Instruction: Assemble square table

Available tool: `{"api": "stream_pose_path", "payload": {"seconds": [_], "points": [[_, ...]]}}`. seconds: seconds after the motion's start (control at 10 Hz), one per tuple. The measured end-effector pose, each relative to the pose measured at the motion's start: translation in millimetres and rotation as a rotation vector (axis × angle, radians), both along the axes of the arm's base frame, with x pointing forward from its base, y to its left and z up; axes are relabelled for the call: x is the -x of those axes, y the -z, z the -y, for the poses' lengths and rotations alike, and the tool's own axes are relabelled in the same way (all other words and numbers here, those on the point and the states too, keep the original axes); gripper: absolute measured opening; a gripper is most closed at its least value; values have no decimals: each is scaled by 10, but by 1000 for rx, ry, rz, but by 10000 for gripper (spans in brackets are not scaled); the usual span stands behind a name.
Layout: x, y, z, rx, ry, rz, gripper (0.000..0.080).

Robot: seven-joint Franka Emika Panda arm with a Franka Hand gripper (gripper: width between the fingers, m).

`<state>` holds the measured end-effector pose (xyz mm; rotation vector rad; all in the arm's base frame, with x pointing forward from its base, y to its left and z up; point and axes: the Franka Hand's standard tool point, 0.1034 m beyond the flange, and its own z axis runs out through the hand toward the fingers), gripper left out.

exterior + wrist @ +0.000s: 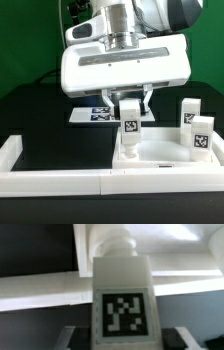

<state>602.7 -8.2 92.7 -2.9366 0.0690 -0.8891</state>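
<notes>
The arm hangs low over the black table [50, 125], and the gripper [131, 104] has a white leg [130, 119] pinched between its two fingers, upright, tag facing the exterior camera. The leg's lower end sits down in the near corner of the square tabletop [165, 155] on the exterior view's left; whether it is seated in a socket there cannot be told. The tabletop itself lies rim-up on the exterior view's right, pushed into the corner made by the long white border rails [60, 180].

Two more legs are up: one [188, 113] at the tabletop's far side and one [201, 136] nearer the camera, both on the exterior view's right, both showing their tags. Behind the gripper, the marker board [95, 114] lies flat on the table.

From the wrist view, the held leg [122, 291] fills the middle of the picture, its black-and-white tag [122, 311] square to the lens, dark finger pads [70, 336] on both sides of it. Its rounded far end points at the white tabletop rim [45, 291].
</notes>
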Motion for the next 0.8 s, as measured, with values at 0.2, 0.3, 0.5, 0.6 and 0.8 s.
{"api": "stream_pose_path", "payload": {"seconds": [0.2, 0.3, 0.5, 0.6, 0.8], "points": [[-110, 6, -25, -5, 3, 14, 290], [-122, 16, -26, -6, 3, 14, 290], [-121, 16, -32, -6, 2, 13, 290], [-122, 15, -39, -5, 1, 14, 290], [-129, 17, -79, -1, -1, 26, 290]]}}
